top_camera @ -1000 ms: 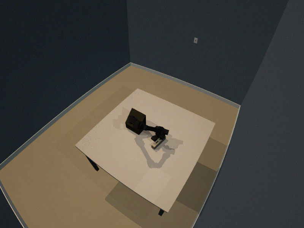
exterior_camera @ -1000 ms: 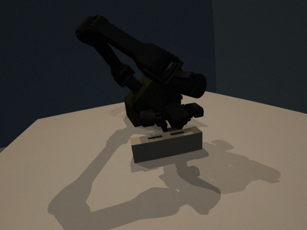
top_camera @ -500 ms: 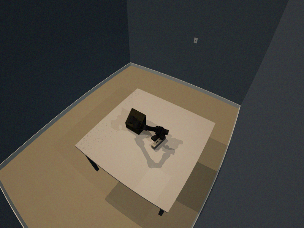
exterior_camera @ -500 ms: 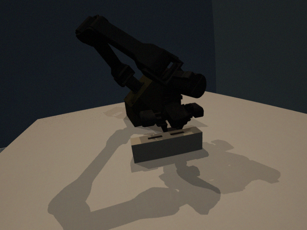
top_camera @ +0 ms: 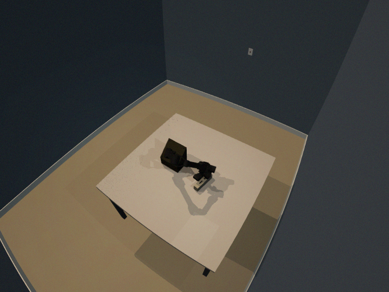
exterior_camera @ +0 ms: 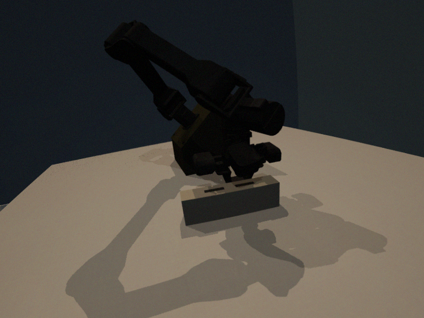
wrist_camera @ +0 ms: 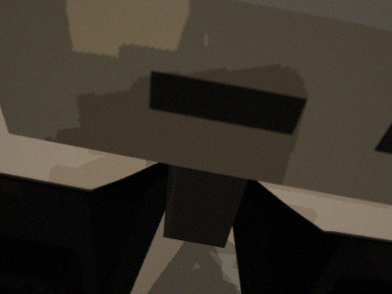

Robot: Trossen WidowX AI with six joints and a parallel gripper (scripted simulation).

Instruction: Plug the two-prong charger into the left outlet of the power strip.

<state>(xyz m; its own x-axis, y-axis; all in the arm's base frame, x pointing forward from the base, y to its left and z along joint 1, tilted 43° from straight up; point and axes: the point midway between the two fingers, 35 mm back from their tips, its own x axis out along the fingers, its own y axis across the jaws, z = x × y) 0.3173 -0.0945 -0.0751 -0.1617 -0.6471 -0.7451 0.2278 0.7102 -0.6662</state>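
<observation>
The grey power strip (top_camera: pixel 198 186) (exterior_camera: pixel 232 205) (wrist_camera: pixel 343 78) lies on the table with two dark slots in its top face. One slot (exterior_camera: pixel 244 184) (wrist_camera: pixel 227 103) is nearest my gripper; the other slot (exterior_camera: pixel 213 190) (wrist_camera: pixel 386 141) is cut off at the right edge of the wrist view. My gripper (exterior_camera: pixel 238 177) (wrist_camera: pixel 205 170) is shut on the dark charger (wrist_camera: pixel 201 213), at the strip's long edge on the arm's side. The charger shows as a dark block between the fingertips, beside the slot, not over it. Its prongs are hidden, and I cannot tell whether it touches the strip.
The arm's dark yellow-brown base block (top_camera: pixel 173 154) (exterior_camera: pixel 183 153) stands behind the gripper on the pale table (top_camera: pixel 150 194) (exterior_camera: pixel 44 239). The arm's shadow falls across the strip and the table. A small wall plate (top_camera: pixel 250 51) is on the far wall.
</observation>
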